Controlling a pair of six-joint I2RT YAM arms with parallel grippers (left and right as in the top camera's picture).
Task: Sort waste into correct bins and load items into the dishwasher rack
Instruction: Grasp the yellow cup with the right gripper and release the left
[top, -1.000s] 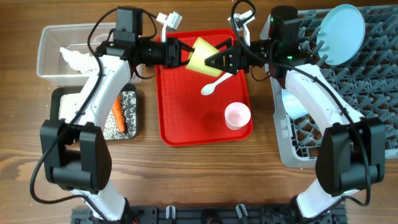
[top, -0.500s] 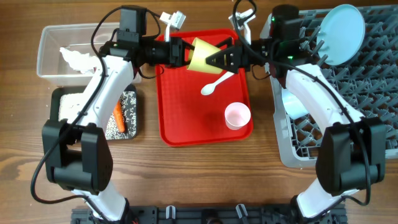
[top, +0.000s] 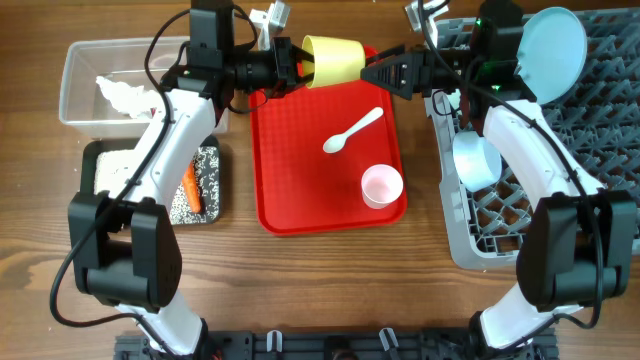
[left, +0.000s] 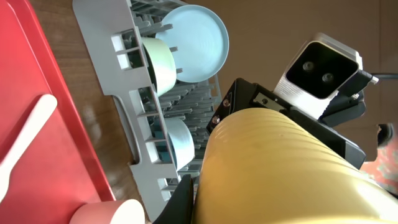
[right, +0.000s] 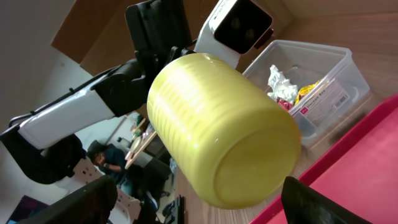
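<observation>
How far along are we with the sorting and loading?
Done: plate and two bowls stand in the rack; carrot and tissue are binned. In hand: left gripper holds the yellow cup above the red tray, right gripper open beside it. Left: yellow cup, pink cup, spoon.

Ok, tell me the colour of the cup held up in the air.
The cup is plain yellow, faintly ribbed; the right wrist view shows it best.

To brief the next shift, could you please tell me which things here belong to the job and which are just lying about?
Job: yellow cup, pink cup, white spoon, blue plate, blue bowl, grey rack, clear tub, black tray, red tray, carrot, tissue.
Just lying about: wooden table.
</observation>
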